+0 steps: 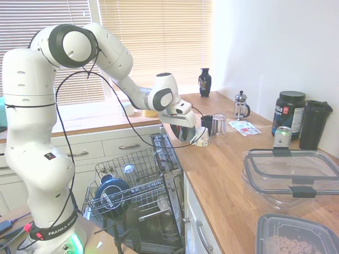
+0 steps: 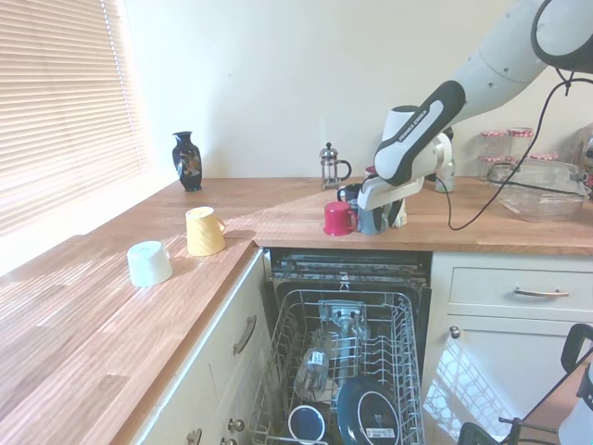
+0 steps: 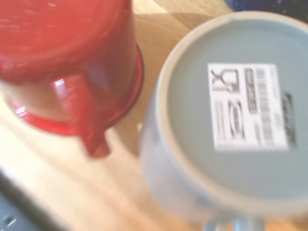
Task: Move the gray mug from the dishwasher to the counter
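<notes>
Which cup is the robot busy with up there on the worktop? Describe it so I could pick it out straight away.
Follow the wooden counter to the stretch just above the open dishwasher. Right under the robot's gripper stands the gray mug, upside down, with a white barcode label on its base. Its closest neighbour, the red cup, is also upside down but bright red.

Sunlight pours through the slatted window blinds (image 2: 56, 102) onto a plain pale wall (image 2: 278, 83), while white drawers (image 2: 519, 297) with metal handles sit below and a dark vase (image 2: 186, 160) stands in the corner near a small French press (image 2: 331, 167).
</notes>
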`<state>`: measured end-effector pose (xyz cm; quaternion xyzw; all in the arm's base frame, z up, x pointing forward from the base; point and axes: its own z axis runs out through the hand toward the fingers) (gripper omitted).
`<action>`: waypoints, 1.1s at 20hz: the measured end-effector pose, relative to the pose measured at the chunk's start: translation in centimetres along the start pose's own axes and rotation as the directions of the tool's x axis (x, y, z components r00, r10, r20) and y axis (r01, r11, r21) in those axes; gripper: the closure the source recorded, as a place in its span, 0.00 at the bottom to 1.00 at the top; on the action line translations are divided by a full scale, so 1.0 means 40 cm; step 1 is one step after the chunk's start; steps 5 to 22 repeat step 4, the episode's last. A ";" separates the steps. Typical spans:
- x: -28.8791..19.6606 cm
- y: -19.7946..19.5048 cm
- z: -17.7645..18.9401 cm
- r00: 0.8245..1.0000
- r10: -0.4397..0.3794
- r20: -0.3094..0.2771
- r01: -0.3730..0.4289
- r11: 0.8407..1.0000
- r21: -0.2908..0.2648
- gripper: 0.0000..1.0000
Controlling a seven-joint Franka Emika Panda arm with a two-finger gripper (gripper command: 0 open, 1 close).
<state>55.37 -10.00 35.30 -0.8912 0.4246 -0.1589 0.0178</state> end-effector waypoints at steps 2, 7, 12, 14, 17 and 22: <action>-0.044 0.033 -0.044 1.000 0.011 0.000 -0.011 1.000 0.024 0.00; -0.099 0.074 -0.086 1.000 0.020 0.003 -0.020 0.999 0.047 0.00; -0.099 0.074 -0.086 1.000 0.020 0.003 -0.020 0.999 0.047 0.00; -0.099 0.074 -0.086 1.000 0.020 0.003 -0.020 0.999 0.047 0.00; -0.099 0.074 -0.086 1.000 0.020 0.003 -0.020 0.999 0.047 0.00; -0.099 0.074 -0.086 1.000 0.020 0.003 -0.020 0.999 0.047 0.00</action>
